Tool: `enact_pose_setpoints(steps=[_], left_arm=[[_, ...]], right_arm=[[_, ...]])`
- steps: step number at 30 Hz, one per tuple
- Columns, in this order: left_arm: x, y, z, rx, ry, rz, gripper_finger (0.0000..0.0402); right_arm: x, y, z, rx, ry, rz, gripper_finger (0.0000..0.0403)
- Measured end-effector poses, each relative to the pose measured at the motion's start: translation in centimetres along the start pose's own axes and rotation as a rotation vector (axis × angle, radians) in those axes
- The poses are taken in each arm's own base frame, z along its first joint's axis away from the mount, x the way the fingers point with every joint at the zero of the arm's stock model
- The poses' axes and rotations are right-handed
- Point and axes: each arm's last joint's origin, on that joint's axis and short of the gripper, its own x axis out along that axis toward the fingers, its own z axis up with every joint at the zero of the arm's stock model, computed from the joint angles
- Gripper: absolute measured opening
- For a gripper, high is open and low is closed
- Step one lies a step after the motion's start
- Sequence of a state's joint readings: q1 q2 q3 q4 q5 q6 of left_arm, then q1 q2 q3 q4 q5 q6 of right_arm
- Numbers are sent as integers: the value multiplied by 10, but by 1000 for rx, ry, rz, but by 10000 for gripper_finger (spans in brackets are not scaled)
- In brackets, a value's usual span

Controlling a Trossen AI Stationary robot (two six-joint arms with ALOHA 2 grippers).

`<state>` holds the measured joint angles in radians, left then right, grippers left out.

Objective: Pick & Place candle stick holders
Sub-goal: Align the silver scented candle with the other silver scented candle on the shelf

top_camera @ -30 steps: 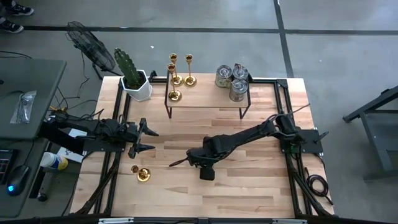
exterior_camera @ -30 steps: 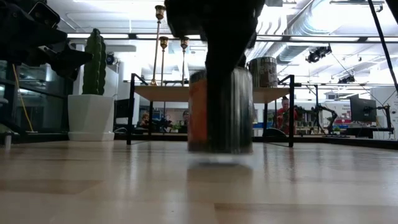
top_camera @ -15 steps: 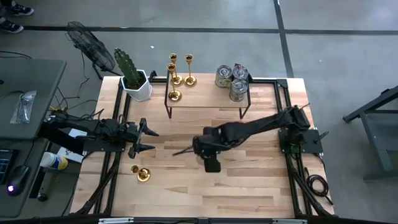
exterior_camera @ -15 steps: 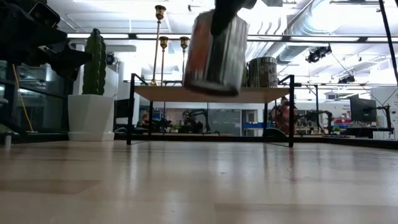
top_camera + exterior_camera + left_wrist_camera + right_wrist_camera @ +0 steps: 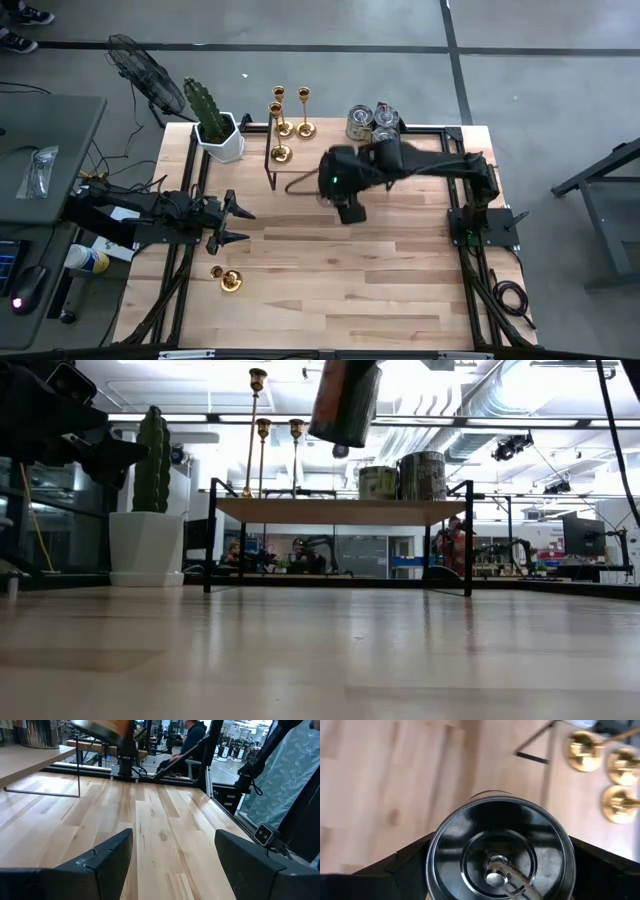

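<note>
Wooden table seen from above, you have the right gripper at the shelf edge; low, its silver holder hangs tilted (level it before lowering); wrist-on, jaws clench it, the left gripper idle, part open.

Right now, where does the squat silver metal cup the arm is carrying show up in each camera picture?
High view: mostly hidden under the right gripper, beside the small wooden shelf's front edge.
Low view: squat silver metal cup hangs at top centre, above the shelf.
Left wrist view: blurred at the top left.
Right wrist view: fills the centre.
Shared landmark: the shelf.
</note>
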<state>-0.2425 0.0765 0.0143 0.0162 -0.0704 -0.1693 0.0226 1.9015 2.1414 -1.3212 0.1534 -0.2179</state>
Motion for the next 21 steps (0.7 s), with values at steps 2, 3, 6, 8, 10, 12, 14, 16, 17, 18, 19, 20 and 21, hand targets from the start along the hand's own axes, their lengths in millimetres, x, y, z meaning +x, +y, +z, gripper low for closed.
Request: enact_pose_setpoints(steps=[2, 3, 6, 8, 10, 12, 14, 16, 17, 18, 19, 20, 21], left_arm=[[0, 0, 0, 0, 0, 0, 277], [0, 0, 0, 0, 0, 0, 277], [0, 0, 0, 0, 0, 0, 277], [0, 0, 0, 0, 0, 0, 277], [0, 0, 0, 0, 0, 0, 277], [0, 0, 0, 0, 0, 0, 277], [0, 0, 0, 0, 0, 0, 277], [0, 0, 0, 0, 0, 0, 277], [0, 0, 0, 0, 0, 0, 277], [0, 0, 0, 0, 0, 0, 277], [0, 0, 0, 0, 0, 0, 277], [0, 0, 0, 0, 0, 0, 277], [0, 0, 0, 0, 0, 0, 277]], right_arm=[[-3, -13, -3, -25, 16, -36, 350], [-4, -20, -5, -37, 25, -51, 350], [-2, -39, -12, -64, 51, -65, 350], [-1, -51, -18, -84, 70, -75, 350], [0, -62, -23, -104, 91, -85, 350], [0, -72, -27, -125, 104, -93, 350], [1, -81, -31, -149, 112, -100, 350], [1, -88, -35, -166, 121, -102, 350], [1, -91, -36, -172, 126, -104, 350], [1, -94, -38, -182, 131, -103, 350], [1, -97, -40, -192, 137, -98, 350], [2, -99, -42, -206, 143, -90, 350], [2, -101, -43, -225, 146, -76, 350]])
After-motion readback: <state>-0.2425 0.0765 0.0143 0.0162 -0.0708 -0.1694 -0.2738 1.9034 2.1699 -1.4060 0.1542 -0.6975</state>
